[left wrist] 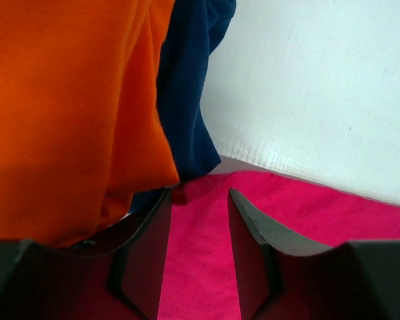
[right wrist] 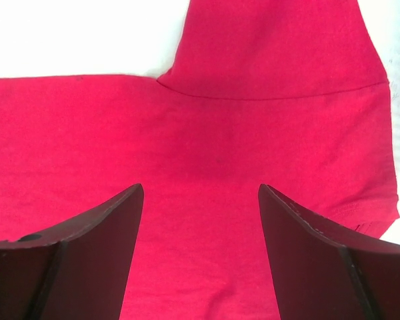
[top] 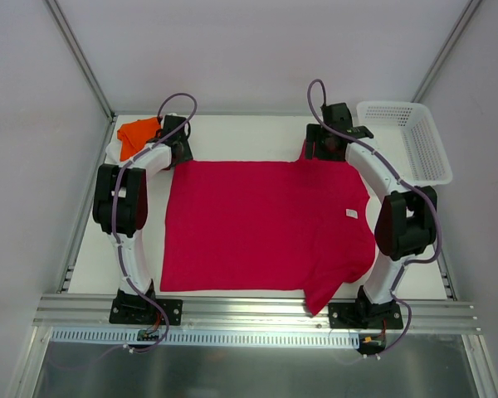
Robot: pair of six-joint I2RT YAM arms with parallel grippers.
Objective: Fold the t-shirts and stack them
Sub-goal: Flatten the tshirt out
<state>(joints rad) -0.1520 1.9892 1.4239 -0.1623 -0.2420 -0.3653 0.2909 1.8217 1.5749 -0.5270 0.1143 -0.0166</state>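
A crimson-red t-shirt (top: 266,224) lies spread flat across the table, its small white neck label (top: 351,214) toward the right. An orange t-shirt (top: 137,134) sits folded at the far left corner, on a navy-blue one (left wrist: 187,100). My left gripper (top: 180,153) is at the red shirt's far left corner, next to that pile. In the left wrist view it (left wrist: 199,197) stands open, with red cloth (left wrist: 200,267) flat between the fingers. My right gripper (top: 313,154) hovers open over the far right sleeve, and the right wrist view shows it (right wrist: 200,190) above the red cloth (right wrist: 200,133).
A white mesh basket (top: 407,141) stands at the far right corner. Bare white table (left wrist: 320,87) lies beyond the shirt's far edge. Grey walls enclose the table on three sides, and a metal rail (top: 257,311) runs along the near edge.
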